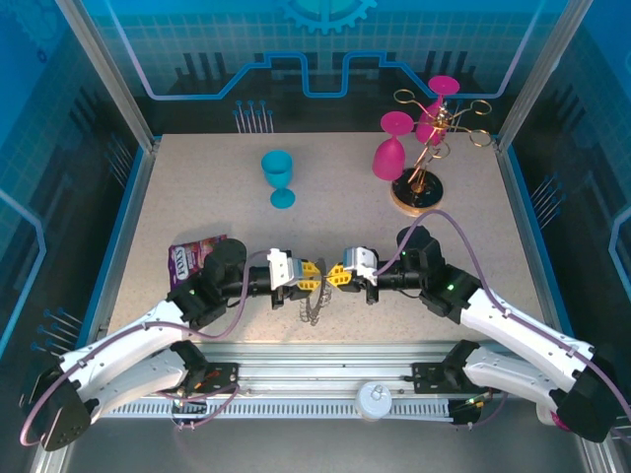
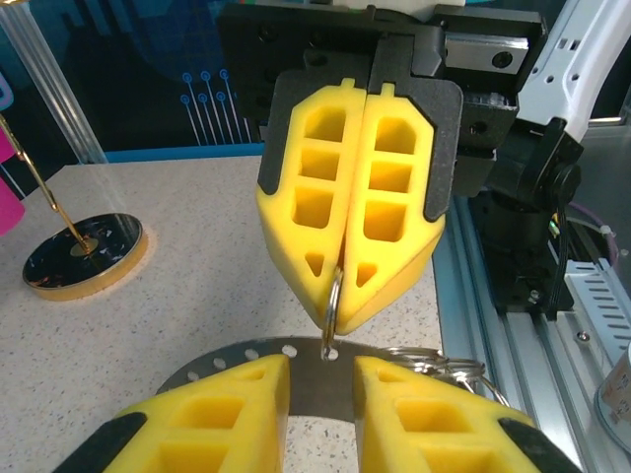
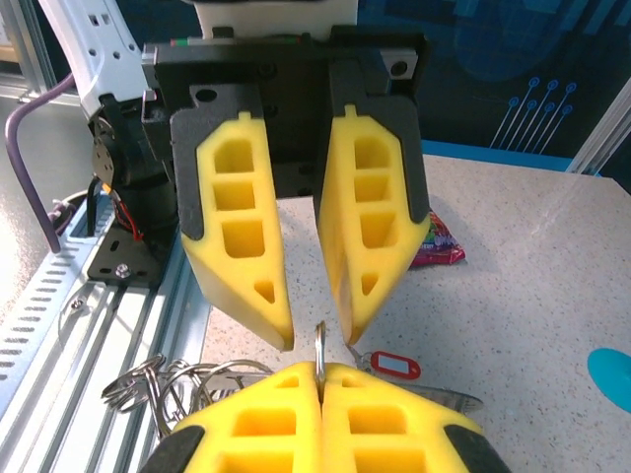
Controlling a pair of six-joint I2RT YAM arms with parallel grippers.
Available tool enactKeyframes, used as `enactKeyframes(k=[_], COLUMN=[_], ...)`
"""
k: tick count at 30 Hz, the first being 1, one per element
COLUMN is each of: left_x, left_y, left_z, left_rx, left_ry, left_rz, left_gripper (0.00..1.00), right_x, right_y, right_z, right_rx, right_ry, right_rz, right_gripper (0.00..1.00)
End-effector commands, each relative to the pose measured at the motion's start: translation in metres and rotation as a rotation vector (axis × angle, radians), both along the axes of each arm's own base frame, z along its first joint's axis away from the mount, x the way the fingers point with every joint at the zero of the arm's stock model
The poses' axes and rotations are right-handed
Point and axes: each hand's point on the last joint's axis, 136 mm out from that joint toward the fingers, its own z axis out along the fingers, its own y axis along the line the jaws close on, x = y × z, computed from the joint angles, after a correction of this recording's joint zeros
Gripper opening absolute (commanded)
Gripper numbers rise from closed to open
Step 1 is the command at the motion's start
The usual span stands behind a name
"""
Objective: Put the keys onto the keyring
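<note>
Count: one keyring point(image 2: 308, 379), one red-headed key point(image 3: 394, 367), two grippers, one teal goblet point(image 1: 279, 179), two pink goblets point(image 1: 388, 156) on one gold rack point(image 1: 419, 192), one purple packet point(image 1: 194, 258).

Right gripper point(image 3: 318, 372): jaws together, clamped on a thin wire loop of the keyring, whose flat grey band hangs below its tips.

The key lies on the table point(image 1: 197, 197), well below the right gripper's tips, apart from them.

Left gripper point(image 3: 315, 330): faces the right gripper tip to tip, jaws apart, the band below the gap.
</note>
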Motion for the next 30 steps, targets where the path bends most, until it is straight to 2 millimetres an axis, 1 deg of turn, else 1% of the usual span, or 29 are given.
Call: enactKeyframes(k=[1,6,11,21,24,26,28,30], left_x=[-0.002,-0.003,-0.003,-0.004,-0.004,-0.004,-0.004,-0.001], left_y=[0.001,-0.002,-0.005,-0.008,-0.009,-0.009,-0.009,-0.007], left_z=[0.001,0.002,0.007,0.006,0.008,0.008,0.010,0.012], left_rx=[0.019,0.009,-0.015,-0.019,-0.023,-0.025,-0.026,-0.031], left_ry=[-0.026,-0.016,-0.013,-0.001,-0.005,-0.012,-0.026,-0.042], left_rz=[-0.001,-0.019,-0.036,-0.054,-0.056,-0.058,-0.054,-0.039], left_gripper=[0.23,0.23,0.23,0.21,0.16,0.10,0.00,0.00], right_x=[-0.005,-0.006,-0.005,-0.006,-0.007,-0.007,-0.007,-0.007], right_y=[-0.001,0.003,0.007,0.016,0.017,0.017,0.017,0.015], right_z=[0.003,0.008,0.008,0.009,0.008,0.006,0.003,-0.002], right_rx=[0.003,0.029,0.036,0.052,0.050,0.043,0.033,0.014], right_ry=[-0.023,-0.014,-0.009,-0.004,0.003,0.006,0.008,0.009], right_rz=[0.013,0.032,0.039,0.063,0.069,0.069,0.067,0.061], right_gripper=[0.00,0.00,0.00,0.00,0.00,0.00,0.00,0.00])
